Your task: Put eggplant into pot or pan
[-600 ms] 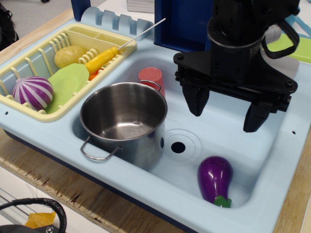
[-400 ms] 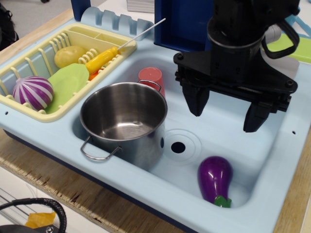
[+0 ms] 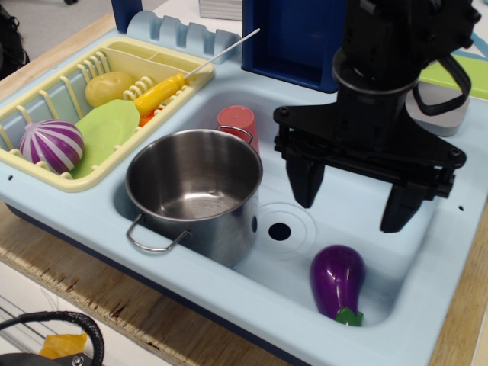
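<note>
The glossy purple eggplant point(image 3: 336, 280) with a green stem cap lies on the floor of the light blue sink point(image 3: 358, 229), at the front right. The shiny steel pot point(image 3: 193, 191) with wire loop handles stands empty in the sink's left part. My black gripper point(image 3: 352, 200) hangs open and empty above the sink, a little behind and above the eggplant, its two fingers spread wide, one on each side. It touches nothing.
A small red cup point(image 3: 237, 122) stands behind the pot. A yellow dish rack point(image 3: 46, 164) at the left holds a purple-and-white striped onion point(image 3: 51, 145), a green plate point(image 3: 107, 130), a yellow potato point(image 3: 109, 87) and a yellow-handled tool point(image 3: 164, 90). The drain hole point(image 3: 279, 231) lies between pot and eggplant.
My gripper has come down a little toward the sink floor and stays open. The eggplant and pot have not moved.
</note>
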Motion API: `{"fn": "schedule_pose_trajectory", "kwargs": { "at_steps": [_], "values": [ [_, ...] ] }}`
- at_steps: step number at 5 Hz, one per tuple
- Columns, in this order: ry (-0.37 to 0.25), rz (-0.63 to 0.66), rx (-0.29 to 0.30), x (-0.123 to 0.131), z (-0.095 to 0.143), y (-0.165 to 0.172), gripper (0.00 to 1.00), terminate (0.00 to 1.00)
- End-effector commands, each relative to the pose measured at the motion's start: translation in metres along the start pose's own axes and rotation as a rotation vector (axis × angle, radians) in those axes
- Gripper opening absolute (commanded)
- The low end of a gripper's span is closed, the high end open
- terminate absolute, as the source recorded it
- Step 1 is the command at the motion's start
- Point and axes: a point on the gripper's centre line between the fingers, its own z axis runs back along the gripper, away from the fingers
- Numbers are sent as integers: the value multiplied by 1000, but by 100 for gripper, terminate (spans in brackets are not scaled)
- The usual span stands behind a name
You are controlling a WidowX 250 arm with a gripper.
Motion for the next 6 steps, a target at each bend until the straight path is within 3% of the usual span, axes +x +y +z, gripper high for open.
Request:
{"fn": "schedule_pose_trajectory", "kwargs": {
  "at_steps": [1, 3, 6],
  "values": [
    [26, 69, -20, 0, -12, 2, 100, 0],
    [103, 129, -14, -5, -30, 4, 100, 0],
    [92, 171, -85, -23, -57, 7, 100, 0]
  ]
}}
